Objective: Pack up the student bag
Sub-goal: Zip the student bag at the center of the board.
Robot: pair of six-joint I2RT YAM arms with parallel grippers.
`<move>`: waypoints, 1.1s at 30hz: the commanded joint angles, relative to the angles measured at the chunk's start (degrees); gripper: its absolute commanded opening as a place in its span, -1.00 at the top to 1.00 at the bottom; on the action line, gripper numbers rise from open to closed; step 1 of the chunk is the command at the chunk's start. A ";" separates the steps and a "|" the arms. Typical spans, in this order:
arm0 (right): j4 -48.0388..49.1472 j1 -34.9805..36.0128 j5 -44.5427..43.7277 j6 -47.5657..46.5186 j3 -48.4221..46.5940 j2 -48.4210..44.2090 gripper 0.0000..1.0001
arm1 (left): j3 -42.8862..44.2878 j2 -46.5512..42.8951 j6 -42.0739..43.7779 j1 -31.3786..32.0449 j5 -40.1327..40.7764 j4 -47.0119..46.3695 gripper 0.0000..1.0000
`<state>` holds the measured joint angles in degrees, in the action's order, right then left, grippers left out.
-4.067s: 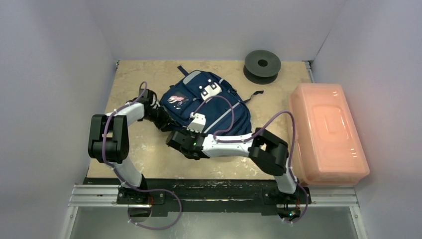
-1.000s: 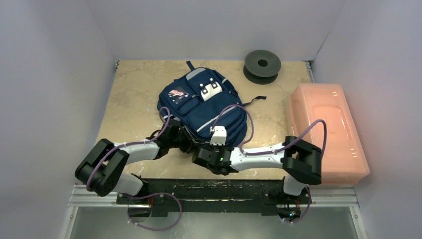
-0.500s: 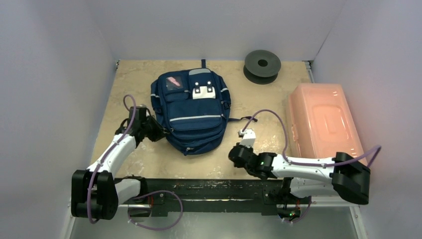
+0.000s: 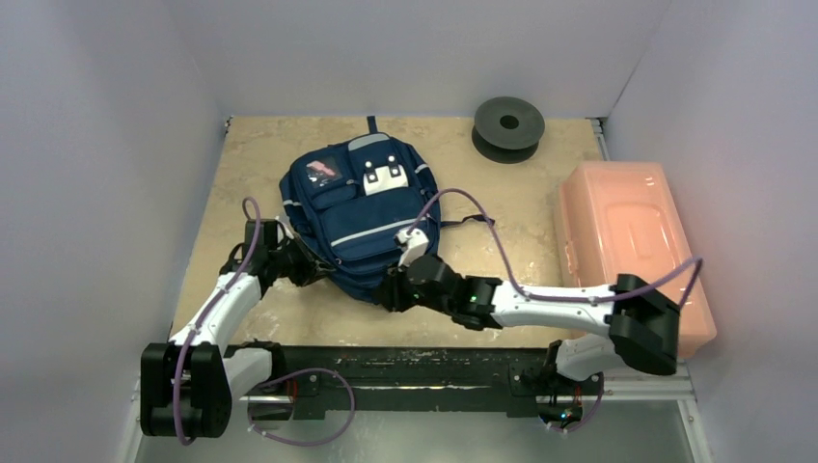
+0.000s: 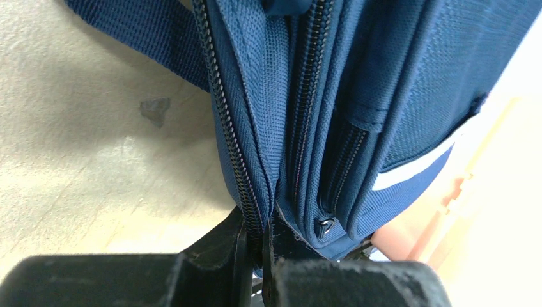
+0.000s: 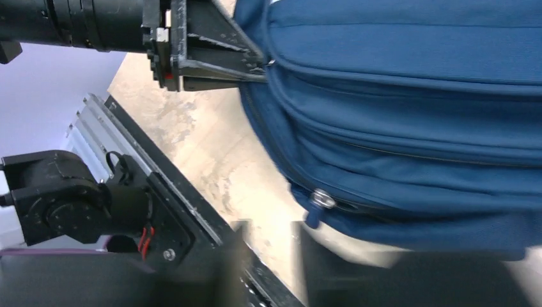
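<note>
— While the left fingers [image 5: 204,265] are clenched on the student bag [image 4: 352,207], what's your flag?
— The pinch is thin. It's just the seam beside the outer zipper, at the bag's near-left edge. On any tug, I'd say the fabric slides out.
— Bag position?
— Lying on the counter [image 4: 251,164], left of centre, front pockets up. Zips look shut as far as I can see. Pink box [image 4: 627,251] is well apart on the right, black spool [image 4: 508,123] at the far edge.
— Right fingers [image 6: 345,281]?
— Slightly open and still opening, with nothing between them that I can make out; that wrist view is blurry. They sit at the bag's near edge, just short of a zipper pull [image 6: 318,200].
— Risk there?
— Tips this close together may not take that pull. If they push in like this they shove the bag, and the left pinch is the only anchor. The bag is soft, so it would likely bunch or swing round.
— Anything else?
— The right arm's purple cable [image 4: 463,200] loops over the bag's right side, near a loose strap [image 4: 473,220]. It could snag if the arm sweeps across.
— Packing progress?
— None visible, no compartment open. My guess is opening comes first.
</note>
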<state>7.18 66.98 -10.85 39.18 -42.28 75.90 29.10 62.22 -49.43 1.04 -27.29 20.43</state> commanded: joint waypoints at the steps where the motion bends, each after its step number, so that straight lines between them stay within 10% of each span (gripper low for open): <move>1: 0.39 2.54 -3.37 3.66 -7.75 8.39 -0.29 | -0.01 -2.62 -1.01 -0.16 -4.67 -4.30 1.00; 33: -4.46 5.35 -16.65 0.34 -11.97 17.05 0.07 | -2.19 -2.42 -0.54 -0.17 -7.51 -5.99 1.00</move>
<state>1.39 72.12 -22.79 40.42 -52.01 92.66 26.52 61.34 -49.93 1.02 -30.81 17.21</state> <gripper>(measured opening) 0.485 0.044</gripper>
